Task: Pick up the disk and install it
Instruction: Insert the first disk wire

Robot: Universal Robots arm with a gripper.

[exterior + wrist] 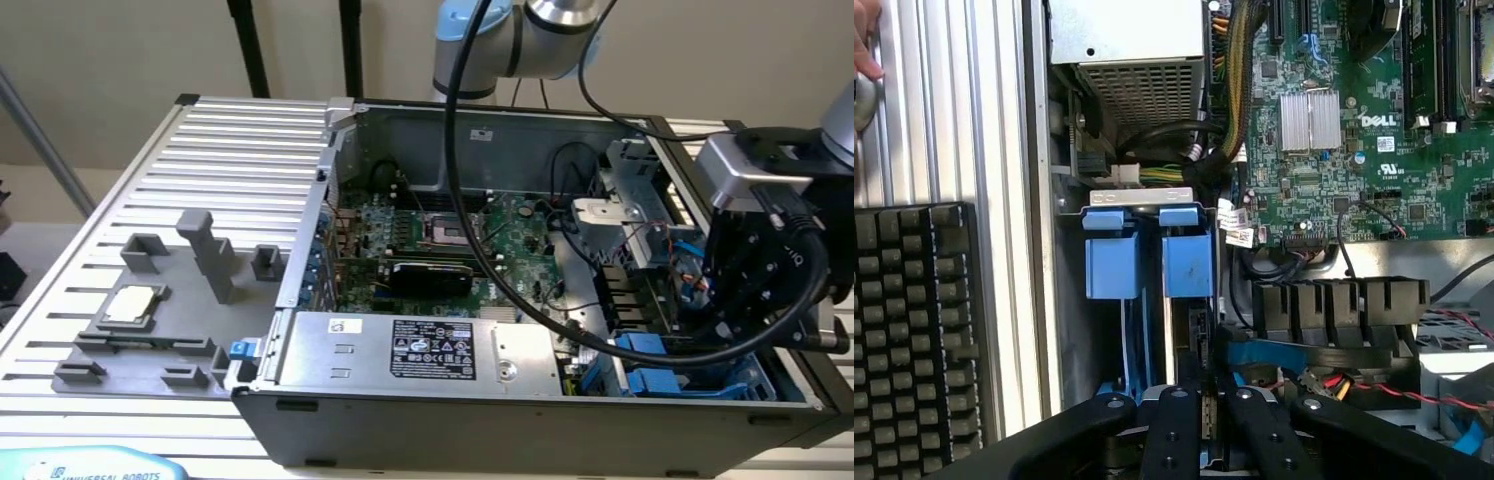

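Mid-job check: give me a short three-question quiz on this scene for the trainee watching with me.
1. True or false: the square silver processor chip sits inside the computer case.
2. Which does the gripper hang over? A: the grey power supply box. B: the drive bay with the blue carriers. C: the black keyboard.
3. Fill in: in the wrist view, ____ blue carriers stand side by side in the bay beyond the gripper.

Key: 1 false, the chip lies on the grey fixture on the table outside the case. 2 B. 3 two.
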